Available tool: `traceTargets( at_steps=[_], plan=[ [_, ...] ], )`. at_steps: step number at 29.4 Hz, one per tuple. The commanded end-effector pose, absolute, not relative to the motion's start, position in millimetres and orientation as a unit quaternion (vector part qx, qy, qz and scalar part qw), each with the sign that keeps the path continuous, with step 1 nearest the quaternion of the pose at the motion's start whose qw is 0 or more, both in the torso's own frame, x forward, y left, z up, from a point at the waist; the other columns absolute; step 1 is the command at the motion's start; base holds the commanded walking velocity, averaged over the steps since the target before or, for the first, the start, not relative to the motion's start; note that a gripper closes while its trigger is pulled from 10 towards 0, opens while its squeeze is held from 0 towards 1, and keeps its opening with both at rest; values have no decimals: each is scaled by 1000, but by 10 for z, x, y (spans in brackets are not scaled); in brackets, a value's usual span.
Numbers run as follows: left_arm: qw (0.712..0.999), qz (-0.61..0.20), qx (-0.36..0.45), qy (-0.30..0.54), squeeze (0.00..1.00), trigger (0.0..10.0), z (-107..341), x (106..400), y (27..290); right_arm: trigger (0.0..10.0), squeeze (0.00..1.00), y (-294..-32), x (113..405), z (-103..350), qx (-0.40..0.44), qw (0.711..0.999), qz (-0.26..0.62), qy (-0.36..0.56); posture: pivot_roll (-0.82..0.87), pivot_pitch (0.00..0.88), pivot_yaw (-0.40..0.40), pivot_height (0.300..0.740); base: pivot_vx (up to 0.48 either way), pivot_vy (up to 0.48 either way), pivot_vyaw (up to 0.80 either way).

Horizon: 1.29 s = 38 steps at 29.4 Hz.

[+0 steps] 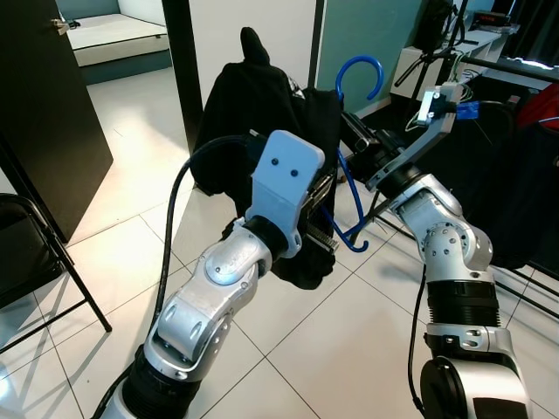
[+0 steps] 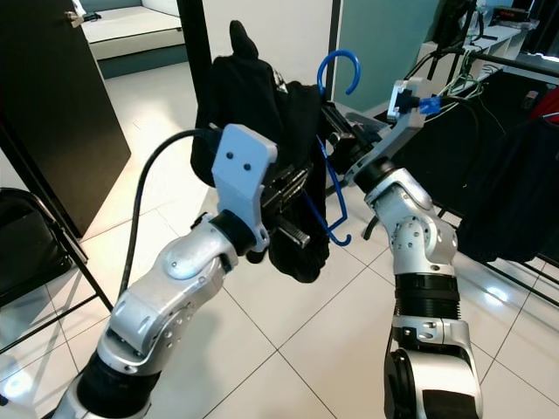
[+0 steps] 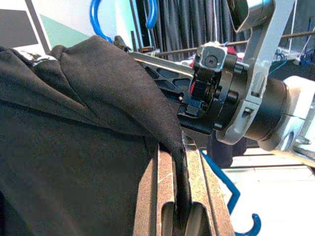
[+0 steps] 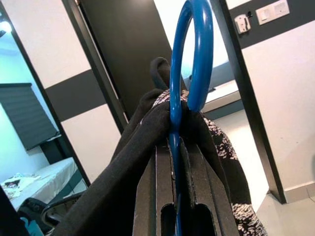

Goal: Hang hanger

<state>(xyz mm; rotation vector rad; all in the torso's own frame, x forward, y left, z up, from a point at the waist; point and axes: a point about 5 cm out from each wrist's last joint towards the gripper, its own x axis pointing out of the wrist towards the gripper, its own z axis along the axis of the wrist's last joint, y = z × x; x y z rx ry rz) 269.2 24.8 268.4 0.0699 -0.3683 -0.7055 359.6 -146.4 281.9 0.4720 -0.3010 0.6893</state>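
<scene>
Blue plastic is the thing to watch: the hanger (image 1: 354,131) stands nearly upright in mid-air, its hook curling at the top and its long axis running down to a small blue end-hook well below; a black garment (image 1: 262,113) is draped over it and hangs on the side of the hanger toward the robot's left.

Right gripper (image 4: 177,162) is clamped on the hanger's neck just below the hook, its fingers pressed to either side of the blue stem with dark cloth bunched against them; left gripper (image 3: 174,196) is closed on a fold of the black garment, just beside the hanger and lower than its hook.

So the hanger is carried by the right arm, while the left only steadies the cloth; the right arm is plainly the nearer and the one that must place the hook.

Beyond the hanger, on the side away from the robot's left arm, a clothes rail (image 1: 515,65) carries dark clothing; judged from here, the hook must travel that way and rise over the bar, its opening turned to drop onto it; the hook is well apart from the rail and the hanging is not yet done.
</scene>
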Motion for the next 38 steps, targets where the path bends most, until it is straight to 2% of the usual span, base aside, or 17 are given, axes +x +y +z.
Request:
traceTargets(
  at_steps=[1, 2, 7, 14, 19, 20, 21, 22, 23, 24, 26, 28, 29, 32, 34, 35, 38],
  plan=[
    [898, -405, 48, -166, 0, 10000, 2609, 2573, 88, 10000, 0, -1390, 3574, 3002, 218, 894, 347, -182, 32, 25, -26, 735, 0, 0, 0],
    [902, -394, 47, -168, 1000, 10000, 2617, 2605, 132, 10000, 0, -1357, 3543, 2989, 207, 890, 366, -177, 33, 24, -28, 735, 0, 0, 0],
    [912, -368, 36, -177, 1000, 10000, 2676, 2669, 255, 10000, 0, -1301, 3469, 2944, 183, 879, 407, -167, 33, 20, -28, 735, 0, 0, 0],
    [893, -418, 8, -168, 1000, 10000, 2727, 2594, 353, 10000, 0, -1348, 3444, 2943, 172, 877, 416, -166, 34, 14, -25, 735, 0, 0, 0],
    [875, -450, -26, -178, 1000, 10000, 2933, 2540, 750, 10000, 0, -1541, 3410, 2957, 152, 876, 425, -170, 47, 9, -26, 735, 0, 0, 0],
    [875, -450, -26, -178, 1000, 10000, 2933, 2540, 750, 10000, 0, -1541, 3410, 2957, 152, 876, 425, -170, 47, 9, -26, 735, 0, 0, 0],
    [874, -441, -40, -200, 1000, 10000, 3076, 2557, 935, 10000, 0, -1631, 3379, 2931, 140, 874, 434, -165, 47, 9, -26, 735, 0, 0, 0],
    [874, -441, -40, -200, 1000, 10000, 3076, 2557, 935, 10000, 0, -1631, 3379, 2931, 140, 874, 434, -165, 47, 9, -26, 735, 0, 0, 0],
    [876, -422, -43, -230, 1000, 10000, 3275, 2575, 1214, 10000, 0, -1745, 3299, 2880, 118, 866, 461, -153, 47, 9, -26, 735, 0, 0, 0],
    [876, -422, -43, -230, 1000, 10000, 3275, 2575, 1214, 10000, 0, -1745, 3299, 2880, 118, 866, 461, -153, 47, 9, -26, 735, 0, 0, 0],
    [881, -412, -21, -232, 1000, 10000, 3326, 2594, 1333, 10000, 0, -1776, 3219, 2839, 103, 854, 490, -141, 58, 3, -24, 735, 0, 0, 0],
    [890, -397, 53, -220, 1000, 10000, 3368, 2628, 1495, 10000, 0, -1806, 3055, 2775, 77, 827, 544, -117, 56, 4, -21, 735, 0, 0, 0],
    [888, -402, 76, -212, 0, 10000, 3374, 2639, 1528, 10000, 0, -1808, 2992, 2755, 69, 815, 565, -107, 57, 4, -17, 735, 0, 0, 0],
    [881, -416, 96, -203, 0, 10000, 3389, 2637, 1548, 10000, 0, -1806, 2931, 2738, 62, 803, 585, -96, 58, 4, -14, 735, 0, 0, 0],
    [858, -463, 116, -190, 0, 10000, 3443, 2599, 1523, 10000, 0, -1759, 2855, 2699, 53, 783, 614, -83, 58, 2, -2, 735, 0, 0, 0],
    [858, -463, 116, -190, 0, 10000, 3443, 2599, 1523, 10000, 0, -1759, 2855, 2699, 53, 783, 614, -83, 58, 2, -2, 735, 0, 0, 0],
    [826, -518, 151, -160, 0, 10000, 3456, 2549, 1494, 10000, 0, -1696, 2805, 2694, 52, 765, 637, -83, 65, 0, 7, 735, 0, 0, 0]
  ],
)
